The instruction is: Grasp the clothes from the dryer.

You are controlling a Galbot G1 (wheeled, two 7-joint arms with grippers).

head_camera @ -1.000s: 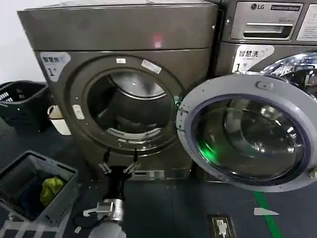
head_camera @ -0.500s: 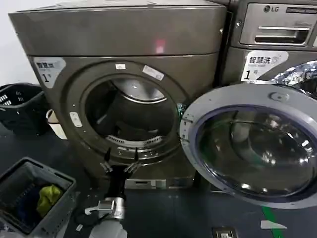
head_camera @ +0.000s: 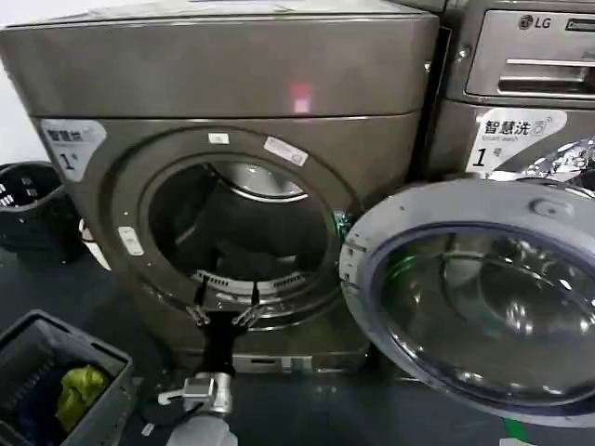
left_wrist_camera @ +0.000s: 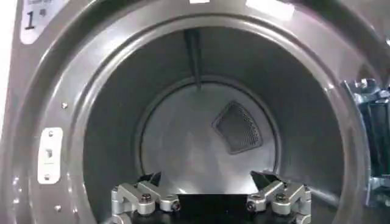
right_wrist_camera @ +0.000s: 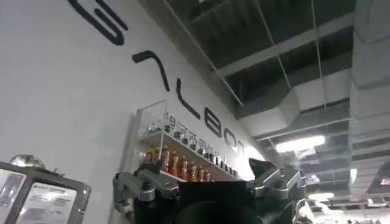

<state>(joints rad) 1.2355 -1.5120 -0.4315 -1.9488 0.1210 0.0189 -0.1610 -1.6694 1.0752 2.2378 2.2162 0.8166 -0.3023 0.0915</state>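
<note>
The clothes could not be made out in any of the pictures; if they were in the dryer at all, they lay low in the drum, below or behind what the cameras took in. The dryer stood with its round door swung wide to the robot's right, leaving the mouth clear. The left gripper was held just outside the lower lip of that mouth, its fingers spread wide apart and holding nothing, pointed straight into the drum. So the garment, by my reckoning, lay forward of and probably below this gripper, and the left arm was plainly the nearer one for the reach. No long axis could be judged for a thing unseen. The head view gave the machine's front, the open door, a grey basket on the floor to the left with a yellow-green cloth in it, and the neighbouring machine. The left wrist view looked deep into the drum, showing its bare back wall and a small vent grille, with the drum floor hidden behind the fingers. The right gripper was parked pointing up at a wall and ceiling, fingers apart and empty.
</note>
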